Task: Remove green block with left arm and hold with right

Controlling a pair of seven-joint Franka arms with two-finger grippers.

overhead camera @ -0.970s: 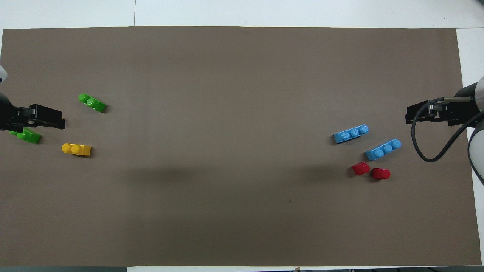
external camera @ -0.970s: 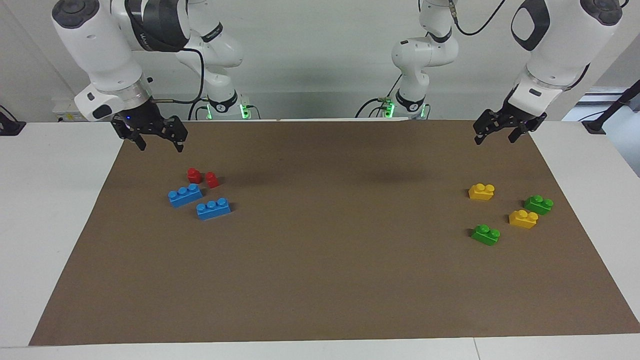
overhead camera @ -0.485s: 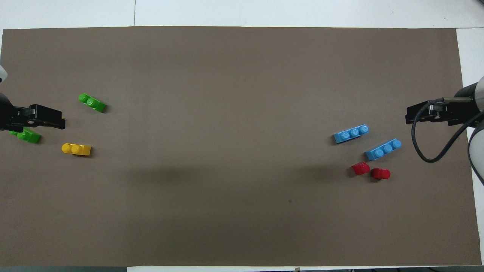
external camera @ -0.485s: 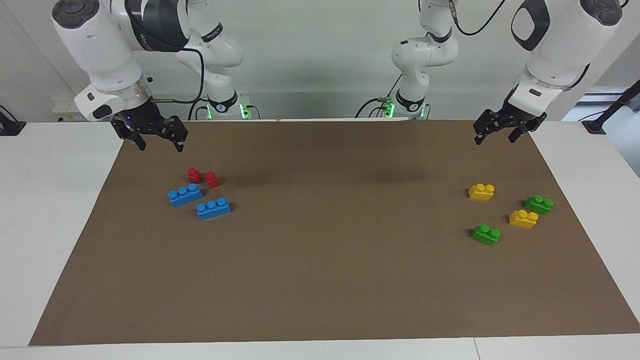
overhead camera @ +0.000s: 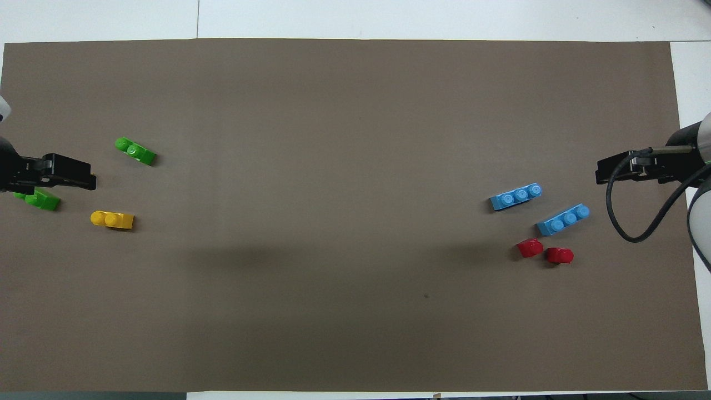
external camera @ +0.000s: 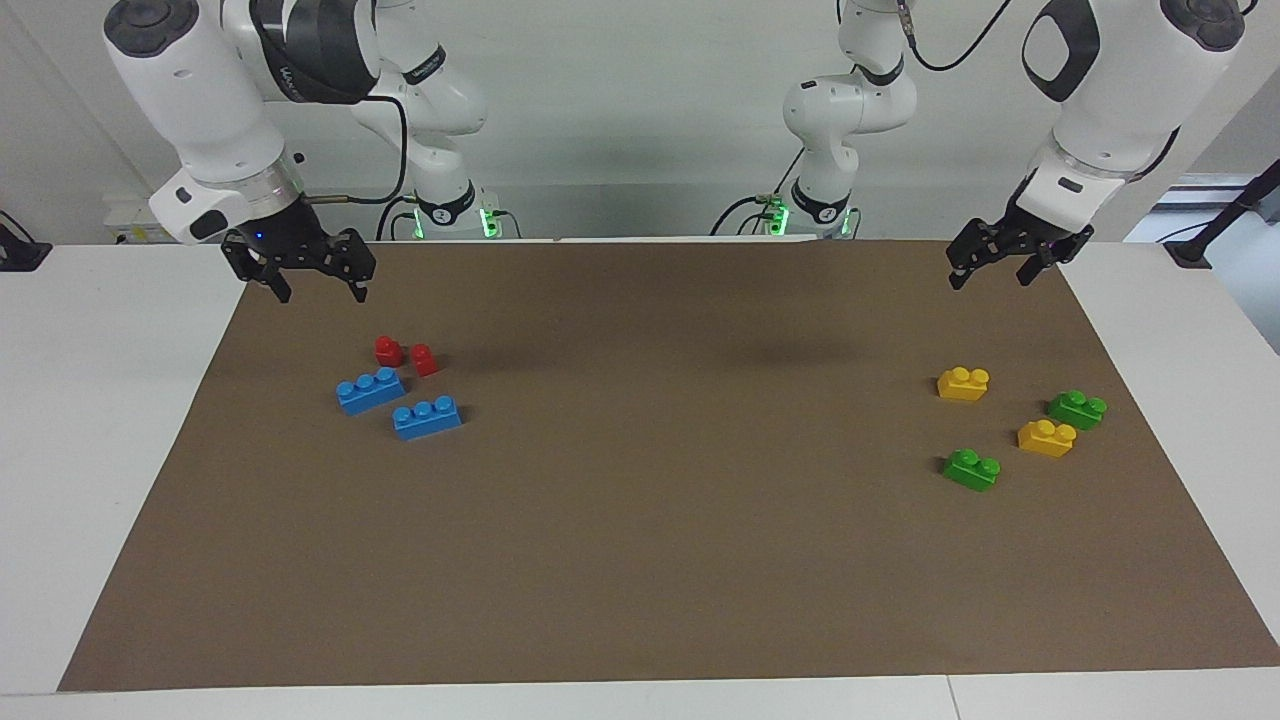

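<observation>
Two green blocks lie on the brown mat at the left arm's end. One green block is nearer the robots. Its twin lies farther out. My left gripper hangs open and empty in the air over the mat's robot-side edge, well above these bricks. In the overhead view it covers part of the nearer green block. My right gripper hangs open and empty over the mat's edge at the right arm's end and waits.
Two yellow bricks lie among the green ones; only one yellow brick shows from overhead. Two blue three-stud bricks and two small red pieces lie below the right gripper.
</observation>
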